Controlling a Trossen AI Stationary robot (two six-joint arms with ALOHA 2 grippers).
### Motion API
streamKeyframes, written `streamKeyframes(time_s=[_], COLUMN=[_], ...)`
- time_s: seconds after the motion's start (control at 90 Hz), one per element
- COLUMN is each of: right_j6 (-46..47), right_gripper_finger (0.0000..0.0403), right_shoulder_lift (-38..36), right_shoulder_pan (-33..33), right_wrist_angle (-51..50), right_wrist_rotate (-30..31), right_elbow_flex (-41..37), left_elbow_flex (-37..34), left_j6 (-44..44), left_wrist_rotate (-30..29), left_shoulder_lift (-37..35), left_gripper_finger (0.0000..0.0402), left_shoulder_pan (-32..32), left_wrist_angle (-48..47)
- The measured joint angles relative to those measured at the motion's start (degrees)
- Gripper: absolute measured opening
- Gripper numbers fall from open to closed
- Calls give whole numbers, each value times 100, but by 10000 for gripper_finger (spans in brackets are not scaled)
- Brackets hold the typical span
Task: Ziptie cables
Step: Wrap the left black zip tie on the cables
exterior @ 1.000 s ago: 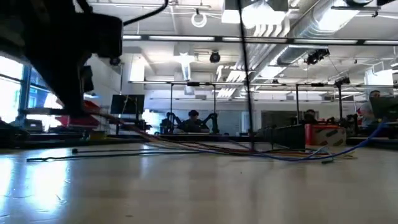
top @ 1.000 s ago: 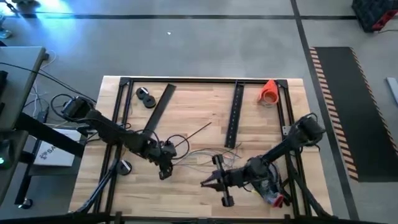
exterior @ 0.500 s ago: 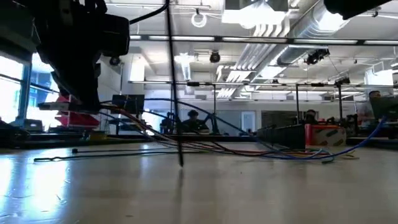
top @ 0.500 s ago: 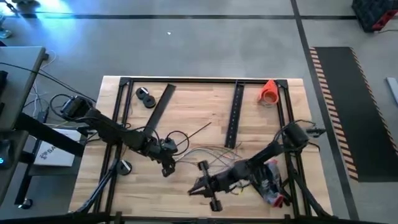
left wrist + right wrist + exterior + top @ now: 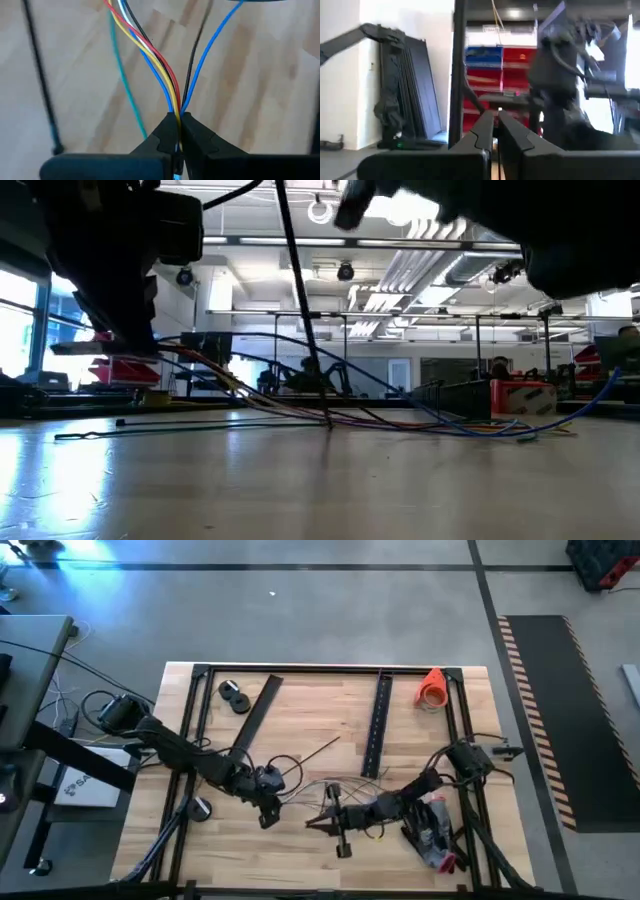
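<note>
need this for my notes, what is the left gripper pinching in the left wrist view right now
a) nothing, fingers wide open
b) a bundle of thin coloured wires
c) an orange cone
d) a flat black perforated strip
b: in the left wrist view the left gripper is shut on the cables, whose red, yellow, blue and black strands fan out from between its fingertips over the wooden table.

Grey concrete floor (image 5: 330, 610) surrounds the pale wooden surface (image 5: 310, 720), crossed by a dark line beyond its far edge. A black mat with orange-striped edging (image 5: 560, 710) lies well off to the right end effector's (image 5: 312, 826) outer side. Level across the surface, an open hall shows: white ducts (image 5: 490, 220) and strip lights (image 5: 300, 242) overhead, bright windows (image 5: 20, 320) at one side, and red bins (image 5: 520, 394) on distant benches. Behind the right end effector (image 5: 495, 120) stand red and blue storage bins (image 5: 492, 57) and a stack of dark panels (image 5: 407, 95) against a white wall (image 5: 340, 75).
</note>
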Motion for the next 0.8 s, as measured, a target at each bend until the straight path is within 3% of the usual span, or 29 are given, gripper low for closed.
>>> streamKeyframes(time_s=[0.456,0.611,0.8], right_j6=[243,248,68], right_gripper_finger=[0,0,0], right_shoulder_lift=[-5,-7,-8], right_shoulder_pan=[-37,-5,31], right_wrist_angle=[11,13,4], right_wrist_rotate=[-36,-38,88], right_elbow_flex=[42,44,37], left_elbow_flex=[5,35,26], left_j6=[156,193,394], left_wrist_rotate=[-132,-263,-198], left_shoulder_lift=[938,1151,1184], left_gripper_finger=[184,200,188], left_shoulder_pan=[280,315,330], left_wrist_angle=[-44,-1,82])
